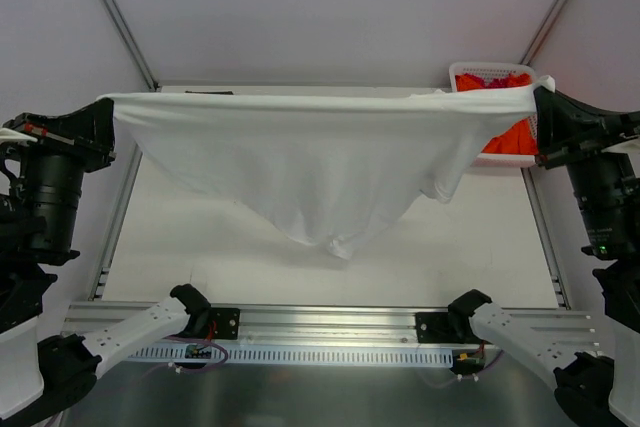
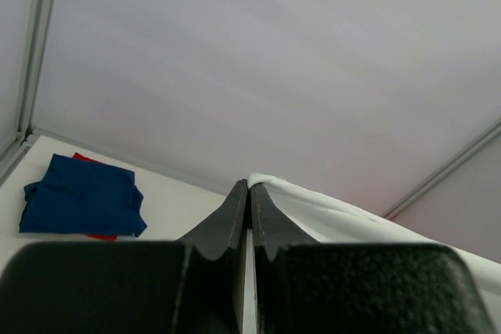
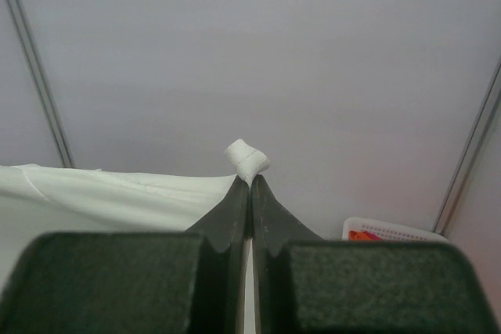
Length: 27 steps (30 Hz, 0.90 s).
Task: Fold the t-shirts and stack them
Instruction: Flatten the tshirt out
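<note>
The white t-shirt (image 1: 320, 162) hangs stretched between both grippers, high above the table, its lower part sagging to a point. My left gripper (image 1: 108, 107) is shut on its left corner; the cloth (image 2: 313, 209) runs off to the right from the closed tips (image 2: 250, 187). My right gripper (image 1: 540, 97) is shut on its right corner; a small fold of white cloth (image 3: 247, 158) sticks out above the closed tips (image 3: 250, 181). A folded dark blue t-shirt (image 2: 82, 197) lies on a red one (image 2: 98, 235) on the table. The orange t-shirt (image 1: 505, 112) sits in the basket.
A white lattice basket (image 1: 470, 72) stands at the table's far right corner, partly behind the held shirt; it also shows in the right wrist view (image 3: 391, 230). The white table (image 1: 200, 237) lies below. The arm bases and a metal rail (image 1: 320, 332) run along the near edge.
</note>
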Available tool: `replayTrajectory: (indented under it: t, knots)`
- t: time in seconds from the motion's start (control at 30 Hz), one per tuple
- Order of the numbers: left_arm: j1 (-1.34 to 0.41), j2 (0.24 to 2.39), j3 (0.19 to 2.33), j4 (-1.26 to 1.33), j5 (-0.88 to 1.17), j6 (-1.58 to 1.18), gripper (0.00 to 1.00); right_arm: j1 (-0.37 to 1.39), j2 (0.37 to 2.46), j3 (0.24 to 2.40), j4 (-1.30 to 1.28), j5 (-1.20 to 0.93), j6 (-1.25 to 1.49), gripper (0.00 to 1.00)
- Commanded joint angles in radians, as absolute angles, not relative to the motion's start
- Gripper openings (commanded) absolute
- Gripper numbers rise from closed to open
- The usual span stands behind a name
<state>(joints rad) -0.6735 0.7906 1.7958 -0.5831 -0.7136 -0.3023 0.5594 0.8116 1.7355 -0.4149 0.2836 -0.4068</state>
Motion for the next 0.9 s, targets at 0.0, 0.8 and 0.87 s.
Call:
replayTrajectory:
  t: [0.0,0.8,0.87]
  knots:
    - [-0.657,0.744,1.79,-0.555,-0.798,-0.314,0.0,0.538,0.72,1.718,-0.314,0.35,-0.405,0.0]
    - [-0.652,0.529,1.185,-0.551,-0.805,-0.561,0.0,0.538,0.572,1.217,-0.302,0.345,-0.212,0.0]
    - [-0.652,0.519,1.12,-0.546,-0.851,-0.568,0.0,0.538,0.571,1.168,-0.31,0.365,-0.207,0.0]
